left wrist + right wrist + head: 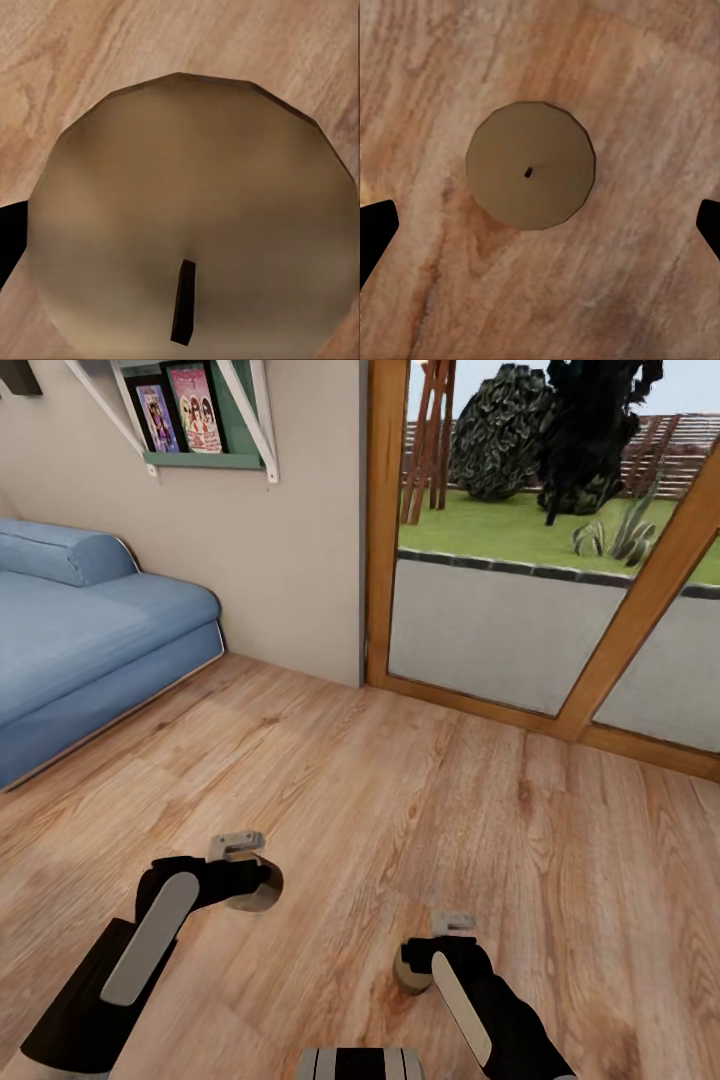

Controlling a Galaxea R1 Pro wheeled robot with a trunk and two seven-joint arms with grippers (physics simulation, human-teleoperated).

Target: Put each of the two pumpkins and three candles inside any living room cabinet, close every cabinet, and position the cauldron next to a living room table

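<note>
Candle (187, 225) held in left claw (240, 847); second candle (531, 175) below right claw (452, 925).

Floor (420, 810): bare planks across the middle and right of the head view — open passage.
Sofa (80, 640): blocks the upper left.
Wall (290, 560) and glass door (520, 630): close off the top.
Candles (258, 895) (410, 968): one held in the left claw, one on the floor at lower centre — well apart.
</note>
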